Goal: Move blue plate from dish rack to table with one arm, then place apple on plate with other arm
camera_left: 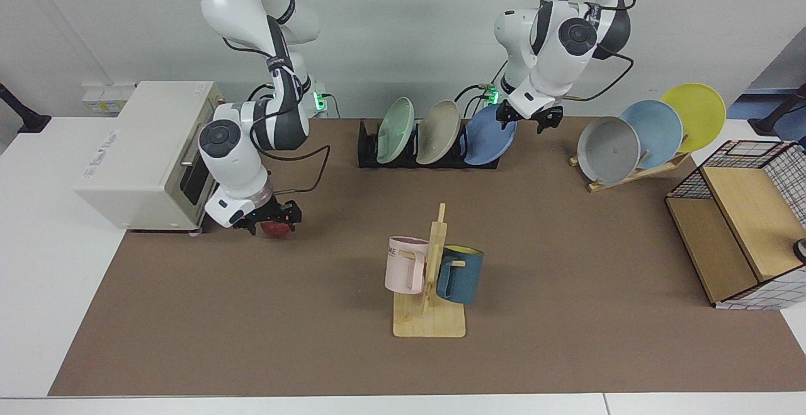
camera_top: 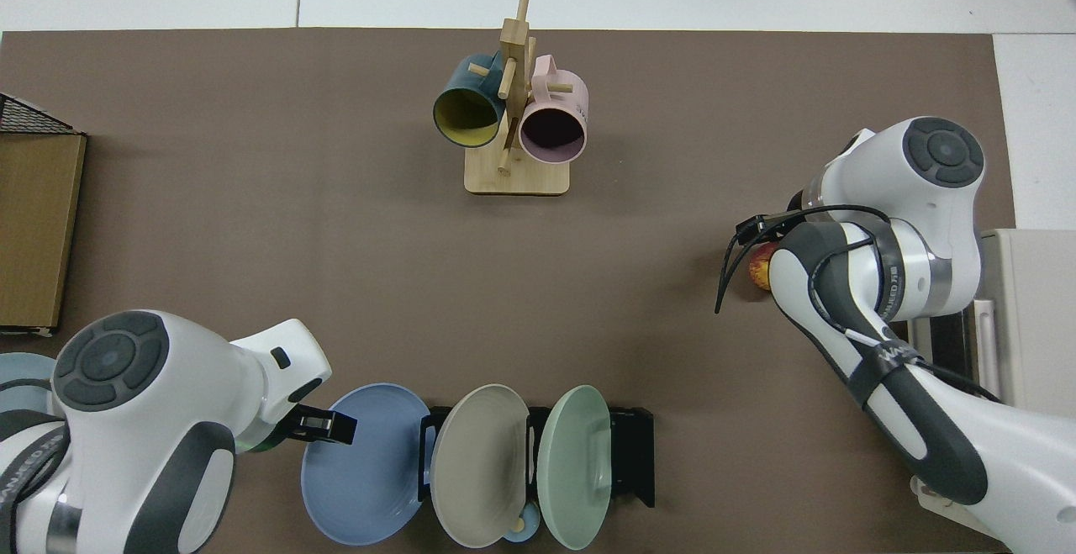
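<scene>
Blue plate (camera_left: 488,144): stands on edge in the end slot of the black dish rack (camera_left: 368,150), at the end nearer the wooden plate rack.

Left gripper (camera_left: 526,119): spread open at that plate's upper rim, holding nothing. Seen from above as a black bar (camera_top: 328,428) overlapping the rim's edge – contact impossible to judge.

Right gripper (camera_left: 274,220): lowered to a little above the table (camera_left: 567,245) just beside the white toaster oven (camera_left: 145,150), open, straddling the apple (camera_left: 277,231). Only a red sliver of the fruit showing between the tips; from above just its edge (camera_top: 759,268) peeking out from under the arm. Touching or not – cannot tell.

Writing: "ME" readable on the pink mug (camera_left: 406,264), the rest cut off by the handle. Grey lettering on the toaster oven's side and on the arm's dark sleeve, too small to read.

Further out: beige plate (camera_left: 439,131) and sage-green plate (camera_left: 395,130) in the same black rack beside the blue one. Pink mug and teal mug (camera_left: 459,273) hanging on a wooden mug tree (camera_left: 434,257) mid-table. Slanted wooden rack (camera_left: 630,172) holding a grey plate (camera_left: 607,149), a sky-blue plate (camera_left: 655,128) and a yellow plate (camera_left: 696,109), well apart from the left gripper. Wire-sided basket with wooden shelves (camera_left: 737,226) at the table's end.
</scene>
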Available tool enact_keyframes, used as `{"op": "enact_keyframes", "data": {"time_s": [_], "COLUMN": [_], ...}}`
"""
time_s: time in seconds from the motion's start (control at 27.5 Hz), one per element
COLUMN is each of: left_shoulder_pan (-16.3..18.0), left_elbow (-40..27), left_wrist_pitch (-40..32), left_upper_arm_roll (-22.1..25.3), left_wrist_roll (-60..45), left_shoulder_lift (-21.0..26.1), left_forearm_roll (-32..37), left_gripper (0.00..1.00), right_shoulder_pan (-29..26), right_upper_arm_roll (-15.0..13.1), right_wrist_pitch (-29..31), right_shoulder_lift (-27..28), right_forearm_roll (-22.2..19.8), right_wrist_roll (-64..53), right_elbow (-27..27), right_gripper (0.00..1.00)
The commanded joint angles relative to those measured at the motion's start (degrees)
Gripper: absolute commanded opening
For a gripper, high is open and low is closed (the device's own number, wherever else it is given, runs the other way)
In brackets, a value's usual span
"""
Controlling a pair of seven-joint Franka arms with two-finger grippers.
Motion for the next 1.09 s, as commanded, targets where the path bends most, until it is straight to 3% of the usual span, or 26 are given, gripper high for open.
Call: {"op": "enact_keyframes", "data": {"time_s": [0.0,0.07,0.22,0.29,0.73,0.76,0.8,0.87,0.98,1.02,1.06], "left_shoulder_pan": [-2.3,-2.4,-2.4,-2.4,-2.3,-2.3,-2.3,-2.2,-2.2,-2.0,-1.7], "left_elbow": [-5.3,-5.4,-5.4,-5.4,-5.2,-5.2,-5.1,-4.7,-3.8,-3.2,-2.6], "left_wrist_pitch": [4.3,5.1,4.8,4.7,1.2,1.1,1.1,0.6,-1.0,-2.0,-3.0], "left_upper_arm_roll": [0.6,0.6,0.5,0.1,-3.4,-4.2,-4.7,-5.3,-5.5,-5.5,-5.5], "left_wrist_roll": [0.4,0.3,0.4,0.4,-3.4,-4.7,-5.7,-7.2,-8.0,-8.2,-8.2], "left_shoulder_lift": [-2.6,-2.6,-2.6,-2.6,-3.2,-3.3,-3.5,-3.5,-3.6,-3.6,-3.5], "left_forearm_roll": [-2.2,-2.7,-2.8,-2.8,-2.1,-1.9,-1.7,-0.3,2.0,2.3,2.7], "left_gripper": [0.99,0.96,0.40,0.26,0.20,0.20,0.18,0.13,0.06,0.00,0.00], "right_shoulder_pan": [-0.4,-0.4,-0.4,-0.5,0.0,0.0,-0.1,-0.3,-0.4,-0.4,-0.4], "right_upper_arm_roll": [0.3,0.2,0.2,0.2,0.3,0.3,0.3,0.3,0.3,0.3,0.3], "right_wrist_pitch": [1.5,1.5,1.5,1.5,2.2,2.1,2.1,2.2,2.1,2.1,2.1], "right_shoulder_lift": [-1.2,-1.3,-1.3,-1.3,-1.3,-1.3,-1.3,-1.4,-1.3,-1.3,-1.2], "right_forearm_roll": [-0.1,-0.1,-1.5,-1.7,-1.7,-1.8,-1.8,-1.8,-1.2,-1.0,-1.0], "right_wrist_roll": [0.7,0.8,0.8,0.8,2.6,2.1,1.2,-0.3,0.0,0.5,0.8], "right_elbow": [-2.9,-3.7,-4.2,-4.5,-6.9,-6.9,-7.0,-7.7,-7.7,-7.6,-7.5], "right_gripper": [1.00,1.00,1.00,1.00,0.99,0.93,0.81,0.44,0.07,0.00,0.00]}}
